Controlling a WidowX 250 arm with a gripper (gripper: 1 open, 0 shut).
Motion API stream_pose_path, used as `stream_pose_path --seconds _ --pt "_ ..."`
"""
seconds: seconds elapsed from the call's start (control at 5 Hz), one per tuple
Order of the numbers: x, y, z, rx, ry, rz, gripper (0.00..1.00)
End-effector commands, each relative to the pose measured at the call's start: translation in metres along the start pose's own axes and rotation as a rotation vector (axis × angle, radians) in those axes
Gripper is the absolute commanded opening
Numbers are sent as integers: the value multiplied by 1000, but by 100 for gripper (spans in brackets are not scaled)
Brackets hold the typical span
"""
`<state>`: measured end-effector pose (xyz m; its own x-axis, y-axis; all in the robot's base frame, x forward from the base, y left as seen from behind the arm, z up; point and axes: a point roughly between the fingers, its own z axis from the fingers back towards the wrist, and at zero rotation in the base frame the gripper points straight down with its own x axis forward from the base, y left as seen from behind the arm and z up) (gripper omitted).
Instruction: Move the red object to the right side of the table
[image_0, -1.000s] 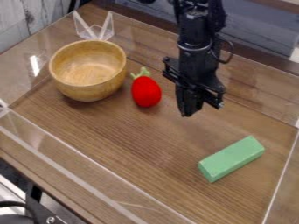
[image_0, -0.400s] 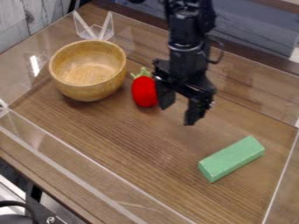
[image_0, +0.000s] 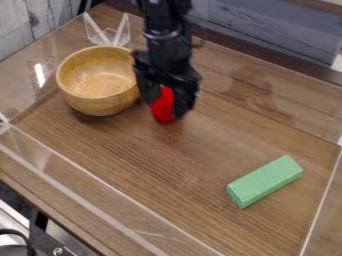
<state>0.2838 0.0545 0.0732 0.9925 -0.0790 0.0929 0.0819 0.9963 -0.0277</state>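
Observation:
The red object (image_0: 163, 105), a small strawberry-like toy, rests on the dark wood-grain table (image_0: 174, 170) just right of the wooden bowl. My gripper (image_0: 164, 97) hangs straight down over it, open, with one finger on each side of the toy. The fingers partly hide the toy's upper part and its leafy top. Whether the fingers touch the toy I cannot tell.
A wooden bowl (image_0: 100, 80) stands at the left, close beside the toy and the gripper. A green rectangular block (image_0: 263, 181) lies at the front right. Clear acrylic walls (image_0: 40, 160) edge the table.
The gripper opened and moved left from the table's middle to a spot over the red object, now straddling it. The toy, bowl and block have not moved.

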Motion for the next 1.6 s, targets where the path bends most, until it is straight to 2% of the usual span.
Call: stream_pose_path --seconds 0.0,0.4,0.8,1.2,1.4 --pt "21 3 8 18 -56 -17 100" --pt "38 -12 -3 24 -47 -37 100" --pt "25 -9 -33 26 -56 -15 100" --pt "29 -7 -4 15 -64 -11 100" --pt "31 -7 0 19 -62 16 100"
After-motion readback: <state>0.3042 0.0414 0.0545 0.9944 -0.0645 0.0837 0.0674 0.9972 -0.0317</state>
